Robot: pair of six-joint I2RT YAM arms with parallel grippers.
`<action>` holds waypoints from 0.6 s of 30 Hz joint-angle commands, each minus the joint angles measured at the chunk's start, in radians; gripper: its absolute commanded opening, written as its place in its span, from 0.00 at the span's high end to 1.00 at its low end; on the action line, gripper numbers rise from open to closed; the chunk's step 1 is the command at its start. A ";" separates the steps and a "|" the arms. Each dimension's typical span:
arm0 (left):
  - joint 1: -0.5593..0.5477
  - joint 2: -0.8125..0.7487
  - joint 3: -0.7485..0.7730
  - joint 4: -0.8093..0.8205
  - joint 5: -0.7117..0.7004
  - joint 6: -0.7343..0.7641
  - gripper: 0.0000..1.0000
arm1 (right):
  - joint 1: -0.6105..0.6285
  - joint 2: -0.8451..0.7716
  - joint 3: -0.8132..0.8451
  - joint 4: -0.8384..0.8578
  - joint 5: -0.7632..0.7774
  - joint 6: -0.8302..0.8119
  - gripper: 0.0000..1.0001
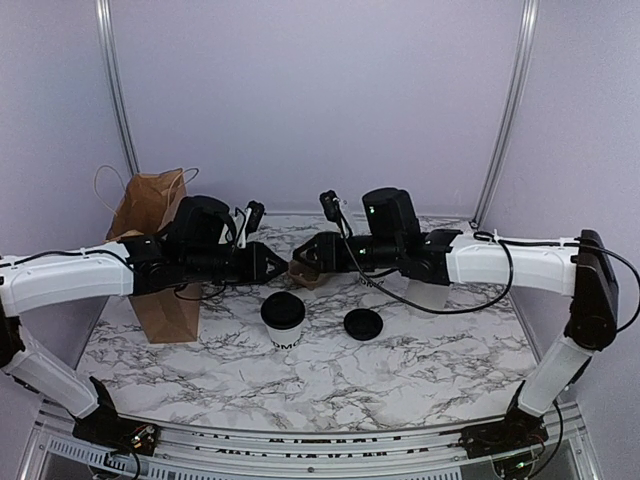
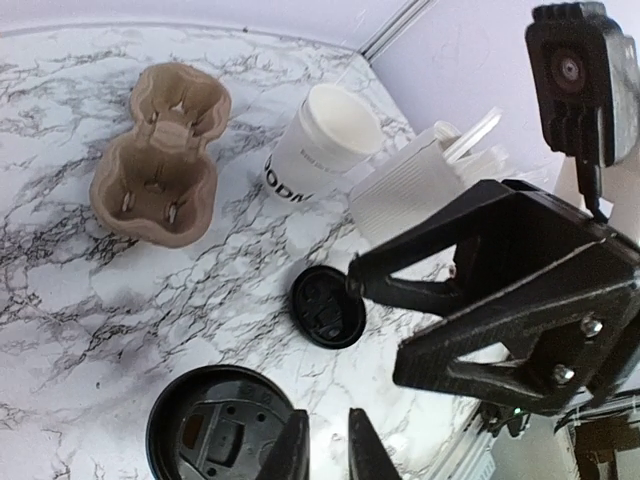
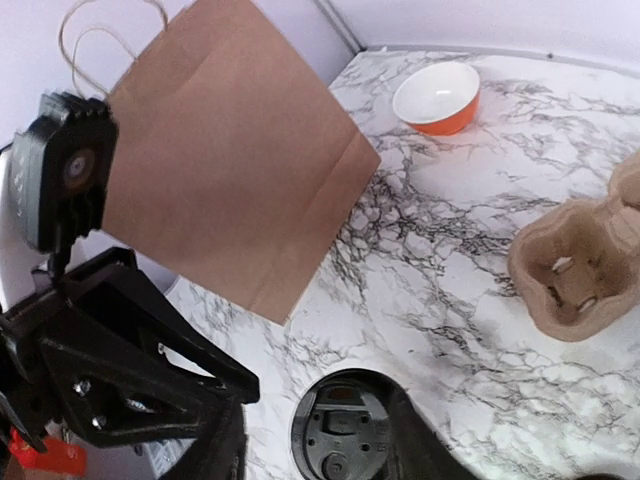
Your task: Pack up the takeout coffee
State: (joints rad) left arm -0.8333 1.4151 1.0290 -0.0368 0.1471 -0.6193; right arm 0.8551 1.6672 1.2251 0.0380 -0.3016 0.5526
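Observation:
The takeout coffee (image 1: pixel 283 320) is a small white cup with black lettering, upright on the marble table with a round black lid (image 2: pixel 218 428) on it. The same lid shows from above in the right wrist view (image 3: pixel 352 432). My left gripper (image 1: pixel 281 266) and right gripper (image 1: pixel 297 262) hang tip to tip just above and behind the cup, touching nothing. The left gripper (image 2: pixel 330 452) has a narrow gap between its fingers. The right gripper (image 3: pixel 315 450) is about half open, its fingers (image 3: pixel 425 445) framing the lid from above.
A second black lid (image 1: pixel 363 323) lies loose right of the cup. A brown paper bag (image 1: pixel 158 255) stands at the left. A pulp cup carrier (image 2: pixel 160 155) sits behind the grippers, with white cups (image 2: pixel 322 140), a white utensil holder (image 2: pixel 415 185) and an orange bowl (image 3: pixel 437 97) nearby.

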 commanded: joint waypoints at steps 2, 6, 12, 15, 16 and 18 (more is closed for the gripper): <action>-0.003 -0.072 0.087 -0.089 -0.040 0.093 0.70 | 0.013 -0.049 0.067 -0.112 0.152 -0.152 0.40; 0.000 -0.098 0.140 -0.100 -0.061 0.142 0.45 | 0.045 -0.025 0.136 -0.225 0.246 -0.231 0.26; 0.008 -0.125 0.238 -0.113 -0.102 0.197 0.01 | 0.129 0.072 0.280 -0.383 0.350 -0.322 0.14; 0.011 -0.144 0.277 -0.121 -0.127 0.215 0.01 | 0.146 0.128 0.344 -0.455 0.356 -0.332 0.06; 0.012 -0.150 0.290 -0.125 -0.135 0.218 0.01 | 0.152 0.143 0.362 -0.473 0.361 -0.336 0.02; 0.014 -0.167 0.308 -0.126 -0.147 0.222 0.01 | 0.167 0.167 0.388 -0.505 0.381 -0.341 0.01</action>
State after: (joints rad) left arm -0.8265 1.3018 1.2797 -0.1459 0.0418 -0.4358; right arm 0.9985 1.7851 1.5421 -0.3374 0.0166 0.2554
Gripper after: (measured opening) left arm 0.991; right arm 0.979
